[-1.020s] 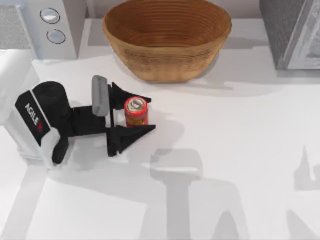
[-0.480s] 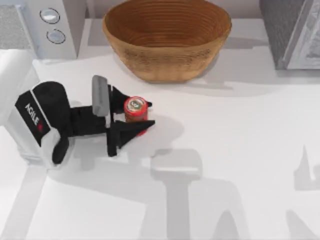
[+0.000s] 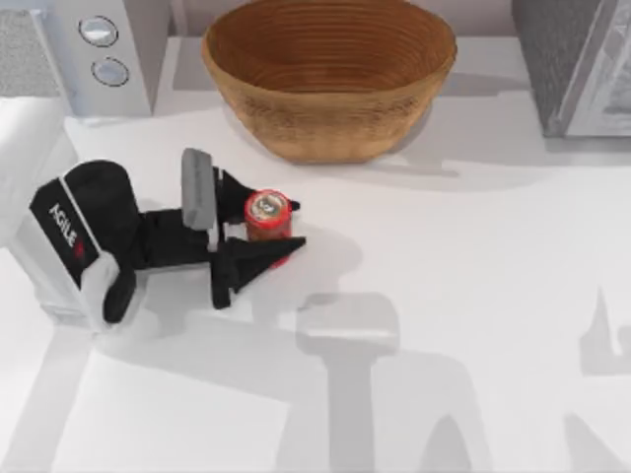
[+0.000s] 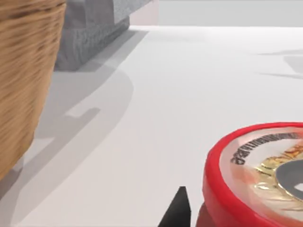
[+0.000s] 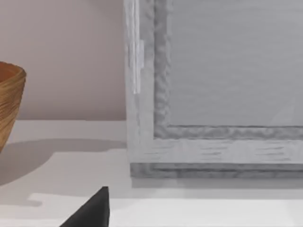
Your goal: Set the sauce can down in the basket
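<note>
Grasp stage: the left claw [image 3: 268, 225] is clamped on the sauce can [image 3: 267, 214], one finger on each side. The can stands upright on the white bench [image 3: 473, 296], at 7 o'clock from the basket [image 3: 328, 79] and near it, not touching. Remaining, by judgement: lift, carry over the rim, lower, release. The right claw [image 5: 90, 210] sits parked by a grey cabinet [image 5: 213, 85]; finger state cannot be told. Count: one can, one basket, two arms

My lower finger overlaps the sauce can's [image 3: 267, 216] low front side in the top view. My left wrist view crops the can and the basket [image 4: 23, 80].
</note>
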You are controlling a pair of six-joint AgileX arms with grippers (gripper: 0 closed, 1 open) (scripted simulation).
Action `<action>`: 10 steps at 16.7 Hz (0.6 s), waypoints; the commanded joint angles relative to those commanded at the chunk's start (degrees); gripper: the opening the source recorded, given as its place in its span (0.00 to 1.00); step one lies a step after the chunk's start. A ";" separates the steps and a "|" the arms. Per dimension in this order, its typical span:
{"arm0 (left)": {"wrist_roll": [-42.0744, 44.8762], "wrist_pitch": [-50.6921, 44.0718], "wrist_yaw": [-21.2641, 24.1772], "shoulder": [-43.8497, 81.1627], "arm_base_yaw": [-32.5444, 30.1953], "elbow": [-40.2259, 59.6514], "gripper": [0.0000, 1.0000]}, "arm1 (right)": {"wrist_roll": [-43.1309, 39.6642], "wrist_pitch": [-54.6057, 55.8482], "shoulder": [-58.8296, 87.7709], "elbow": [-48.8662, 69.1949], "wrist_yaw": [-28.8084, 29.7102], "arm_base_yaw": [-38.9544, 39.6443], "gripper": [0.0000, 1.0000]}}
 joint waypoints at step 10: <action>13.09 -19.70 6.55 -17.89 7.37 -11.36 0.00 | 0.00 0.00 0.00 0.00 0.00 0.00 1.00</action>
